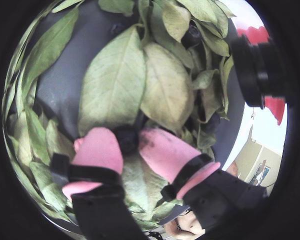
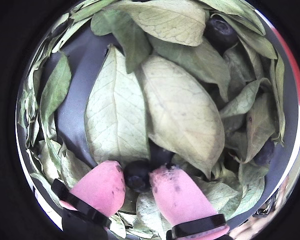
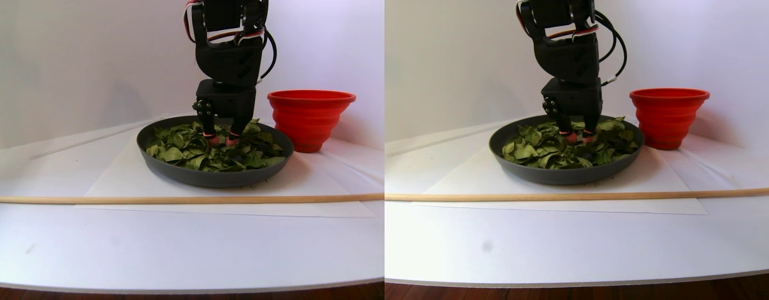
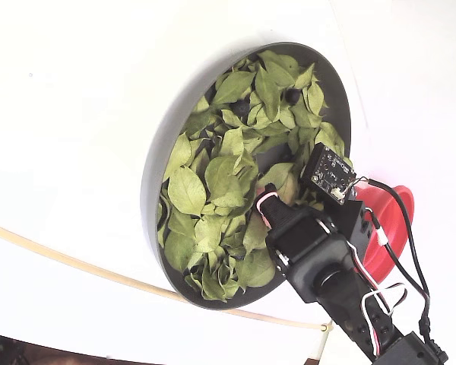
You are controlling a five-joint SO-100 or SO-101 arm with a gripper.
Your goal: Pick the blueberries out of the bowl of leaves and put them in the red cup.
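Pinching a small round dark blueberry (image 2: 137, 175) between my pink padded fingers (image 2: 172, 192), I am showing that grip only in both wrist views; the stereo pair view is hiding it behind dry light green leaves (image 3: 190, 153). My black arm (image 3: 228, 56) is standing nearly upright over the wide dark grey bowl (image 3: 209, 175), beside the ribbed red cup (image 3: 311, 119) on the white surface (image 3: 172, 244).

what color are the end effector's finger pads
Pink, seen best in a wrist view, where the pads flank a blueberry.

A thin wooden stick (image 3: 172, 199) lies across white paper (image 3: 122, 178).
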